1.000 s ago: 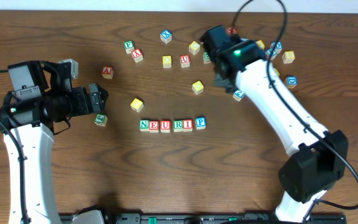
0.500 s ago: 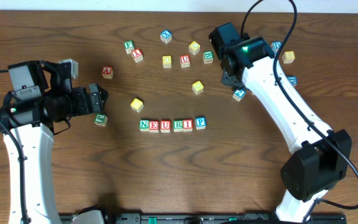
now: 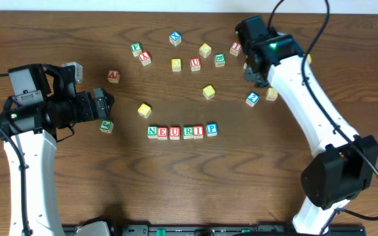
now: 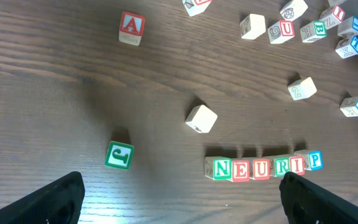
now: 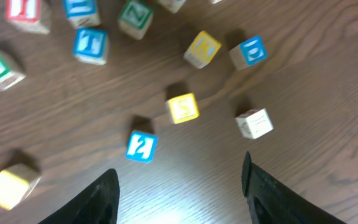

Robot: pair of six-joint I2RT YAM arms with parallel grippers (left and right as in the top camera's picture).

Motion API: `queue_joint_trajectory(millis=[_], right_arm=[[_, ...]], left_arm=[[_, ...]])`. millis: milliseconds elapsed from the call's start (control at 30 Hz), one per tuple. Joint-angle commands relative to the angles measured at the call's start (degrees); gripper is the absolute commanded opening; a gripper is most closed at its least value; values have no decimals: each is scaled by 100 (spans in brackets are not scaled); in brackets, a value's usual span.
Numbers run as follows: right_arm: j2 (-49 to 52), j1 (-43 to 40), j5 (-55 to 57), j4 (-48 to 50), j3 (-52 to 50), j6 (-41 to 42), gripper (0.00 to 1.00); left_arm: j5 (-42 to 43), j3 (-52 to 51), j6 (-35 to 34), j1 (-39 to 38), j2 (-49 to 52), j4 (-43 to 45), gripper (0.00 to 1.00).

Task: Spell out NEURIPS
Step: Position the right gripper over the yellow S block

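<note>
NEURIP stands spelled at mid-table, the S lying apart.
The row of six cubes sits edge to edge. The yellow S cube lies at two o'clock from it, beside a blue 2 cube. The right claw is near the S, parted and empty, and hidden under its arm from overhead. The left claw, at nine o'clock, gapes empty.

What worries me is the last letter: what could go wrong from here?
The yellow S cube lies close to the blue 2 cube; the right gripper, jaws apart nearby, might clip or take the wrong one. Setting S beside the blue P cube could knock the NEURIP row crooked.
</note>
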Motion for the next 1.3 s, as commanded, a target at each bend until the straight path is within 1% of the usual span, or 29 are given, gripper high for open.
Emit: queue_joint_trajectory(millis=[0,233,567,767,867,1267], right_arm=[[-83,-245,-2,17,98,-291,58],[-44,-538,-348,173,94,-702,61],[175,-682,-542,306,61,-717,62],[553,-680,-592,326,61,-713,57],[658,-675,-704,382,61,-713,56],[743,-697,-721,560,61,-717,61]], left_arm=[[-31,116,-26,22,-24,2,99],[-31,116,-26,22,-24,2,99],[-31,116,-26,22,-24,2,99],[-31,116,-26,22,-24,2,99],[-31,116,-26,22,-24,2,99],[-31,116,-26,22,-24,0,99]])
